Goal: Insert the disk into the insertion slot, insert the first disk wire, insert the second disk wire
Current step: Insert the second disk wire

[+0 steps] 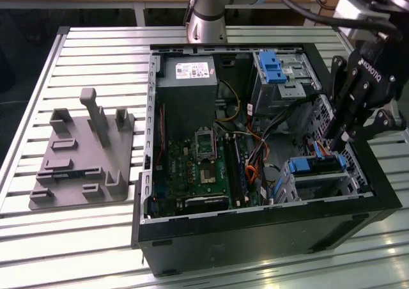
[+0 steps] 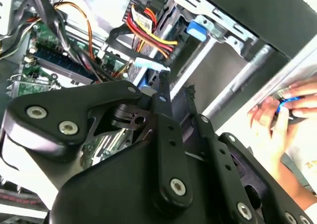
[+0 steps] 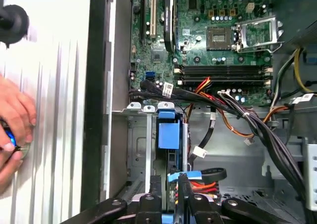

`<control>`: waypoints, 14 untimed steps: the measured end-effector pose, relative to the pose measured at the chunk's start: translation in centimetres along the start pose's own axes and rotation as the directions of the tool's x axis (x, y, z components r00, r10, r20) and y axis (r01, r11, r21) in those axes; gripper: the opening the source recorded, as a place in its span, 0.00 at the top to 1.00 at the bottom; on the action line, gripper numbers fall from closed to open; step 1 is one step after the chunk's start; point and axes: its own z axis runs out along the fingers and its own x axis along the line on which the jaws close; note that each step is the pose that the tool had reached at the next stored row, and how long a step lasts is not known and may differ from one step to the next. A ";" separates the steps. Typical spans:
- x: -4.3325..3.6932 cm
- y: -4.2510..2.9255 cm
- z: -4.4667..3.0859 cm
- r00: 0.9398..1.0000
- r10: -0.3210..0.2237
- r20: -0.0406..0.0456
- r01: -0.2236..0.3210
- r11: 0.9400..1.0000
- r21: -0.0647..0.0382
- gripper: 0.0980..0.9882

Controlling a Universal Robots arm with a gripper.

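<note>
Slatted metal table (image 1: 96,46) carries open PC case (image 1: 255,231) and grey fixture (image 1: 83,161); disk (image 1: 317,166) sits in slot (image 1: 319,185) at case corner; gripper (image 1: 337,137) fingers nearly together, tips over disk; hand (image 3: 12,120) rests on table.

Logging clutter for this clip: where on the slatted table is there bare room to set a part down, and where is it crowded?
Bare slats lie behind the grey fixture, beside the computer case, and in front of both on the table. Crowded: inside the case, where the gripper hangs by the disk amid cables.
</note>
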 end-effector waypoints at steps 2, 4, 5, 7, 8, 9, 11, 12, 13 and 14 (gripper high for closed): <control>0.04 0.04 -0.42 1.000 0.000 0.000 0.000 1.000 0.000 0.80; -0.10 0.06 -0.52 1.000 0.000 -0.005 0.000 1.000 0.000 0.80; -0.12 0.06 -0.53 1.000 0.001 -0.007 -0.001 1.000 0.000 0.80; -0.12 0.05 -0.53 1.000 0.000 -0.007 0.000 1.000 0.000 0.80; -0.12 0.05 -0.53 1.000 0.001 -0.007 -0.001 1.000 0.000 0.80; -0.12 0.05 -0.53 1.000 0.000 -0.007 0.000 1.000 0.000 0.80; -0.12 0.05 -0.53 1.000 0.000 -0.007 0.000 1.000 0.000 0.80; -0.12 0.05 -0.53 1.000 0.001 -0.007 -0.001 1.000 0.000 0.80; -0.12 0.05 -0.53 1.000 0.001 -0.007 -0.001 1.000 0.000 0.81; -0.12 0.05 -0.53 1.000 0.000 -0.007 0.000 1.000 0.000 0.89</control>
